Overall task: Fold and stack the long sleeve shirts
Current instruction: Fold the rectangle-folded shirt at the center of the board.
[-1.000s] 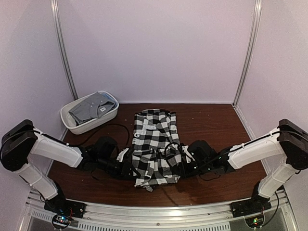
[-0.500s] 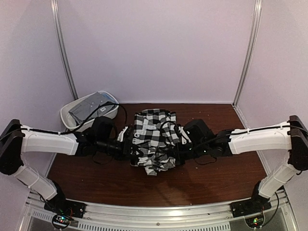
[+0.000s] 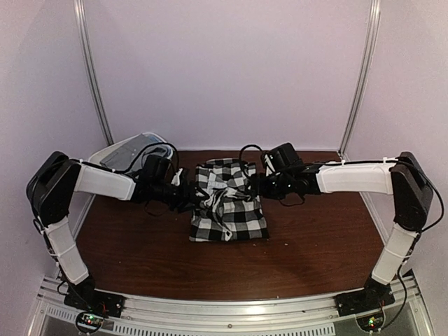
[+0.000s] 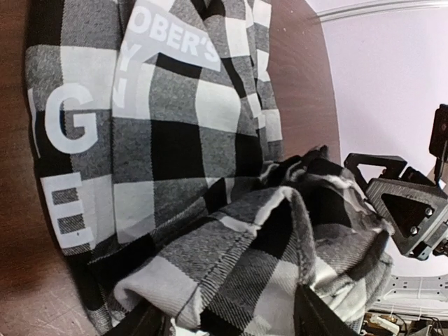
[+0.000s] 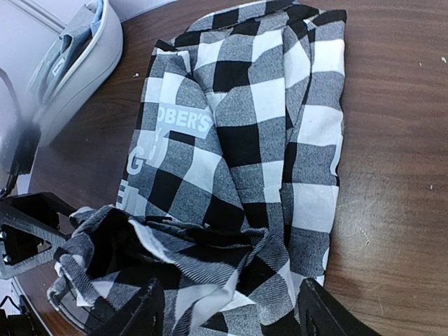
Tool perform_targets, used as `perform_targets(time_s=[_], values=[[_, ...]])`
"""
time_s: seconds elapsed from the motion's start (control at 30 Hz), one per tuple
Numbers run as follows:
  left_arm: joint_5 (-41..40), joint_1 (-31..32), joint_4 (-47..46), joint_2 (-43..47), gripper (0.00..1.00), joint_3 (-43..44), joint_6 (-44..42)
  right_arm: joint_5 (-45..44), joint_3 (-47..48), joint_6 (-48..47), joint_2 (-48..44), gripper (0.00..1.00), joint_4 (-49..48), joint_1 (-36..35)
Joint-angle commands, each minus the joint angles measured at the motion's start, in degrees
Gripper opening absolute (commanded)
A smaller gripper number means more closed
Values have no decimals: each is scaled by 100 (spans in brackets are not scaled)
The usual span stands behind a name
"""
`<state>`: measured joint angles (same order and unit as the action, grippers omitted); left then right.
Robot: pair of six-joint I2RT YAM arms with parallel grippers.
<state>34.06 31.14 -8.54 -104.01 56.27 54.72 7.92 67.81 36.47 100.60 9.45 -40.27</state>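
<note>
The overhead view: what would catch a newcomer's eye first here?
The black-and-white checked shirt stands out first, folded into a rough bundle in the middle of the brown table. Two white arms reach in from either side, the left gripper and right gripper at its edges, jaws closed. A white tub holding a grey shirt sits at the far left.

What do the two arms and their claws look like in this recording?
The left arm and right arm match: white shell links, black joint housings, black wrists. Loose black cables loop over each wrist. The right claw's fingers are dark grey angular plates with triangular cut-outs and small screws; the left claw's fingers look alike.
</note>
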Motion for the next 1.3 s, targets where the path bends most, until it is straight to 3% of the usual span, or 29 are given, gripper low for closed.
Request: perform_targets(time_s=[0.0,0.2,0.53,0.67,0.9,1.27], values=[[-56,-116,-223,237,69,187,-118,-241,67,-204,-373,69,165,141],[-243,-152,-185,474,77,104,-184,-174,-236,-318,-855,70,79,104],[-718,-187,80,906,78,141,-557,108,-972,-329,-1118,48,-412,-610],[-569,-187,143,761,78,279,-673,697,-909,-441,-621,43,-680,-680],[-583,-187,253,796,78,402,-692,1195,90,-553,687,36,-823,-368],[-410,101,8,858,72,-56,-511,1896,1451,-411,2093,49,-573,348]])
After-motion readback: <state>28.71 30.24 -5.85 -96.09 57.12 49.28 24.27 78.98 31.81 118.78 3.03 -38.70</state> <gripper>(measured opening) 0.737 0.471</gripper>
